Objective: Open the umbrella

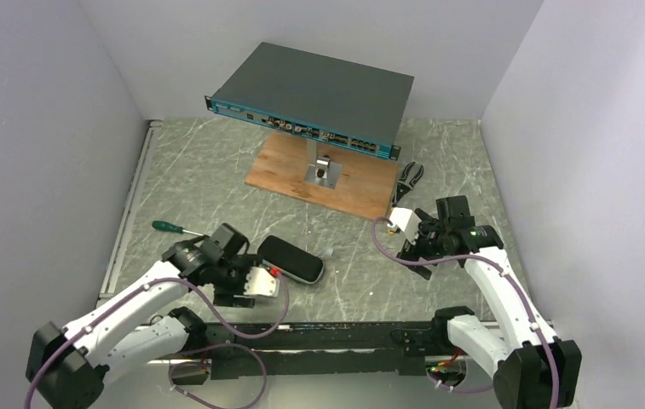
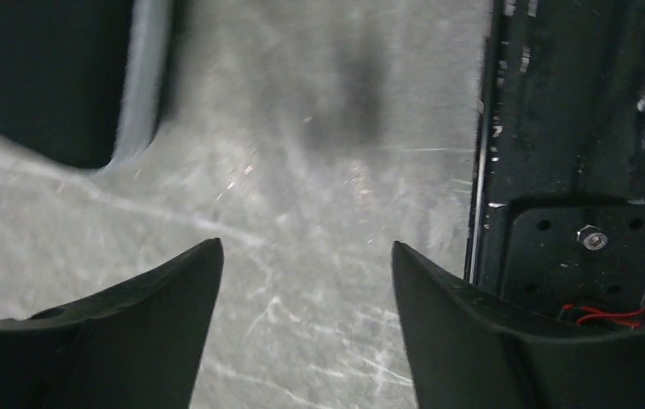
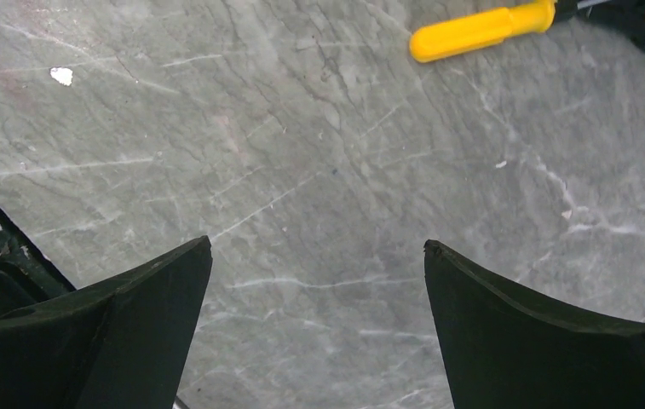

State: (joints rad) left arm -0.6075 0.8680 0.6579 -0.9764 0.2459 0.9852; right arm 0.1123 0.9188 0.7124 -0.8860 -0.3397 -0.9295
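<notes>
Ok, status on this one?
Open and empty: left gripper, right gripper. Closed umbrella case lies beside left gripper. Nothing blocking it.

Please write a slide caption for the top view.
Open left gripper beside the cased umbrella, open right gripper near the pliers, switch on its stand behind.

1. A yellow handle (image 3: 482, 28) lies on the grey marbled table (image 3: 302, 153).
2. The right gripper (image 3: 318, 247) hangs below and left of the handle, fingers spread wide.
3. A white speck (image 3: 61, 76) sits well left of the handle.
4. A dark part (image 3: 642, 21), perhaps a tool, meets the handle's right end.
</notes>
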